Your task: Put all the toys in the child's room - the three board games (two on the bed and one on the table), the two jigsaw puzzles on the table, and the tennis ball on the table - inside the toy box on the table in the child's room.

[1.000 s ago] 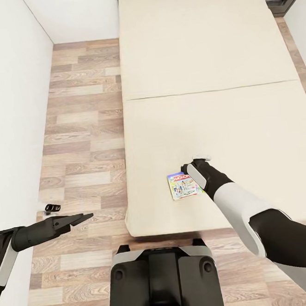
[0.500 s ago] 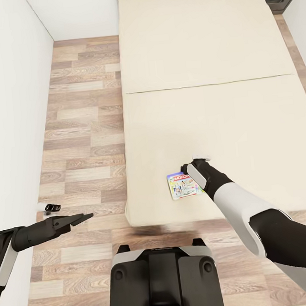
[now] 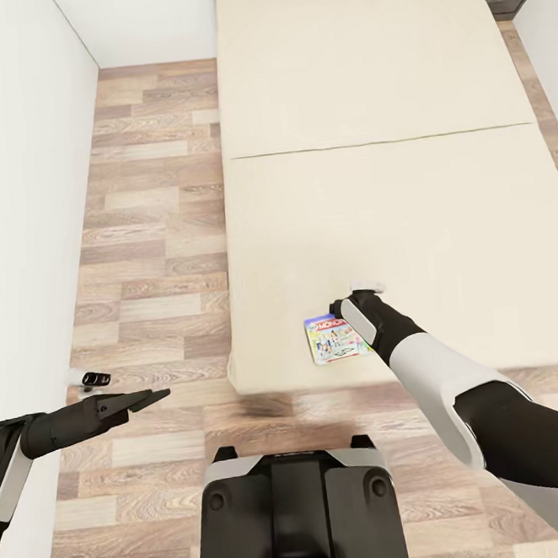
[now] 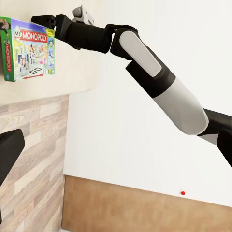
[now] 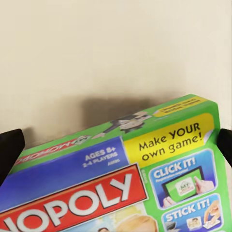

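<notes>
A green-and-white Monopoly board game (image 3: 337, 338) hangs just over the cream bed (image 3: 392, 218), close to the bed's front edge. My right gripper (image 3: 344, 310) is shut on its far end. In the right wrist view the box (image 5: 145, 159) spans the gap between the two black fingertips (image 5: 9, 150), with the bed surface behind it. The left wrist view shows the same board game (image 4: 26, 48) held at the end of my right arm. My left gripper (image 3: 150, 398) is open and holds nothing, out over the wood floor left of the bed.
A white wall (image 3: 19, 209) runs close along my left side. My left arm's small black wrist camera is over the wood-plank floor (image 3: 153, 239) by that wall. My base (image 3: 300, 514) stands at the foot of the bed.
The whole view has shifted: the bed's front edge and the floor planks have slid farther from me. The board game stays in my right gripper at the same place in the picture.
</notes>
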Robot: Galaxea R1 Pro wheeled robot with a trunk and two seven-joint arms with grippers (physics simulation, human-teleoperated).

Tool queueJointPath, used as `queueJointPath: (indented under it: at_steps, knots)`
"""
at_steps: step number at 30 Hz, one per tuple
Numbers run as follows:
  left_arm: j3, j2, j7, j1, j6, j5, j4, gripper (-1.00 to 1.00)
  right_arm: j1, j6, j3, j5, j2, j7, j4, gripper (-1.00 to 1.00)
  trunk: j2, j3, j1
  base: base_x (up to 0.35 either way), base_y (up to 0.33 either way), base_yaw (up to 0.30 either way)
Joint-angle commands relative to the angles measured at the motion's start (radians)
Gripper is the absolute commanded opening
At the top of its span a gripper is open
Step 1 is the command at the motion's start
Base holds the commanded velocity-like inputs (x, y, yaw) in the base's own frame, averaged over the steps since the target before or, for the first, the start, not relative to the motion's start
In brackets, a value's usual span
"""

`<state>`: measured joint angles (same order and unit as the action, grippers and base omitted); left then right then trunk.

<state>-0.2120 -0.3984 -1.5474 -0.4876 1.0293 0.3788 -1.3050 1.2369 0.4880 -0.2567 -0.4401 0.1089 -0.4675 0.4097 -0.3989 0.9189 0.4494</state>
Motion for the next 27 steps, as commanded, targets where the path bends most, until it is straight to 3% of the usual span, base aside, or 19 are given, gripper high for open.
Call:
queueJointPath:
  at_steps: [1,27]
  knots:
    - [0.0,0.0,-0.003,-0.001,0.011,0.0,0.0,1.0,0.0,0.001,-0.006,-0.031,-0.001,-0.008,0.0,1.0,-0.001,0.001,0.001,-0.146,0.0,0.0]
    - [0.0,0.0,-0.003,0.0,0.011,0.002,0.0,1.0,0.0,0.001,-0.007,-0.031,0.0,-0.008,0.0,1.0,-0.001,0.001,0.001,-0.125,0.0,0.0]
